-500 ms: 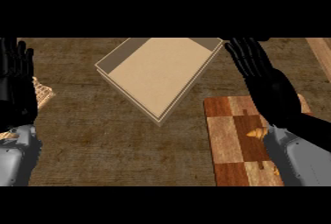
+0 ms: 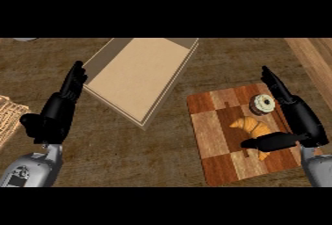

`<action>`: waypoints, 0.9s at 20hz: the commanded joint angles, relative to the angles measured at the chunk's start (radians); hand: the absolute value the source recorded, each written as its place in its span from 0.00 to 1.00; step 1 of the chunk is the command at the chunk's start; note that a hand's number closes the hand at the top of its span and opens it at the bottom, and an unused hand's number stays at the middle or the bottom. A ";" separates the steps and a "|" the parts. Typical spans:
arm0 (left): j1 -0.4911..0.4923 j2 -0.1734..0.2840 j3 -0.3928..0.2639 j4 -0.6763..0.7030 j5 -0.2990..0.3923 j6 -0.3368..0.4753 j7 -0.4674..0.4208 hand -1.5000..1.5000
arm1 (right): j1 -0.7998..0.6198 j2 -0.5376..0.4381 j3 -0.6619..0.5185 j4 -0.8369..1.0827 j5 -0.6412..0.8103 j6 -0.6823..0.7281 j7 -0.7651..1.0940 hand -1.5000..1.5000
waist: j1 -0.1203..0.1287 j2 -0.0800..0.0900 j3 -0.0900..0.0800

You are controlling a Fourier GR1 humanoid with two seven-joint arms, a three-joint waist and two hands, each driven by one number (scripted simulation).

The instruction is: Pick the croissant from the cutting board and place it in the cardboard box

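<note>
The croissant (image 2: 254, 126) is lying on the cutting board (image 2: 217, 145), just beside a small frosted doughnut (image 2: 264, 103). The right hand (image 2: 295, 121) is hanging over the board's right side, fingers straight and thumb reaching over the croissant's lower end — nothing gripped. The left hand (image 2: 58, 112) is resting open beside the cardboard box (image 2: 139, 74). One risk: a closing grasp is likely nudging the doughnut — or catching only the croissant's tip, letting it twist out.

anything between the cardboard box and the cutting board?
Nothing. In the head view, only bare wooden counter separates the cardboard box from the cutting board, where the croissant lies.
</note>
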 commanded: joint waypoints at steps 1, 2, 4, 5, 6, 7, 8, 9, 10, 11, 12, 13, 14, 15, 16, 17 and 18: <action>0.027 0.003 -0.073 0.014 0.015 -0.086 0.006 0.50 | 0.102 -0.202 0.023 0.039 0.298 -0.075 -0.043 0.00 | -0.007 -0.002 -0.003; 0.058 -0.008 -0.101 0.005 0.006 -0.089 0.002 0.50 | 0.146 -0.213 0.043 0.024 0.360 -0.112 -0.086 0.00 | 0.005 -0.010 0.000; 0.054 0.007 -0.090 0.013 0.028 -0.119 -0.001 0.50 | 0.211 -0.272 0.034 0.005 0.450 -0.176 -0.170 0.00 | 0.012 -0.012 0.001; 0.040 0.005 -0.094 0.013 0.020 -0.116 0.008 0.50 | 0.256 -0.279 0.042 -0.055 0.489 -0.220 -0.182 0.00 | 0.006 -0.017 0.001; 0.051 -0.015 -0.118 0.024 0.009 -0.114 -0.009 0.50 | 0.299 -0.273 0.063 -0.090 0.540 -0.264 -0.174 0.00 | 0.012 -0.016 0.000; 0.084 0.002 -0.107 0.011 0.021 -0.133 -0.029 0.50 | 0.338 -0.310 0.019 -0.137 0.538 -0.276 -0.153 0.00 | 0.031 -0.017 0.000; 0.009 -0.018 -0.111 0.020 0.015 -0.127 0.007 0.50 | 0.368 -0.351 -0.015 -0.198 0.520 -0.252 -0.141 0.00 | 0.030 -0.014 0.001; 0.069 0.001 -0.110 0.020 0.021 -0.151 -0.030 0.50 | 0.422 -0.318 0.012 -0.274 0.573 -0.293 -0.069 0.00 | 0.048 -0.014 0.000; 0.090 -0.016 -0.127 0.038 -0.004 -0.138 -0.068 0.50 | 0.457 -0.374 -0.034 -0.351 0.546 -0.245 -0.027 0.00 | 0.044 -0.014 -0.001; 0.037 -0.004 -0.088 0.059 0.028 -0.158 -0.040 0.50 | 0.512 -0.390 -0.015 -0.409 0.588 -0.234 0.009 0.00 | 0.036 -0.014 -0.001; 0.059 0.005 -0.095 0.054 0.019 -0.168 -0.059 0.50 | 0.572 -0.420 -0.056 -0.455 0.566 -0.207 0.030 0.00 | 0.042 -0.013 -0.001; 0.051 0.008 -0.088 0.033 0.022 -0.161 -0.023 0.50 | 0.611 -0.446 -0.065 -0.544 0.548 -0.157 0.080 0.00 | 0.039 -0.016 -0.001; 0.069 0.004 -0.101 0.041 0.037 -0.198 -0.051 0.50 | 0.598 -0.460 -0.080 -0.551 0.529 -0.097 0.133 0.00 | 0.062 -0.010 -0.001; 0.062 -0.028 -0.137 0.001 -0.001 -0.153 -0.004 0.50 | 0.631 -0.484 -0.095 -0.552 0.499 -0.053 0.116 0.00 | 0.066 -0.010 0.001; 0.051 -0.020 -0.125 0.013 0.003 -0.165 -0.019 0.50 | 0.671 -0.502 -0.095 -0.598 0.491 -0.017 0.139 0.00 | 0.061 -0.010 0.000; 0.026 -0.066 -0.150 0.060 -0.024 -0.134 -0.028 0.50 | 0.620 -0.512 -0.086 -0.691 0.458 0.055 0.257 0.00 | 0.063 -0.007 -0.002; 0.025 -0.030 -0.119 0.053 -0.004 -0.169 -0.030 0.50 | 0.685 -0.498 -0.089 -0.703 0.458 0.058 0.255 0.00 | 0.067 -0.008 0.000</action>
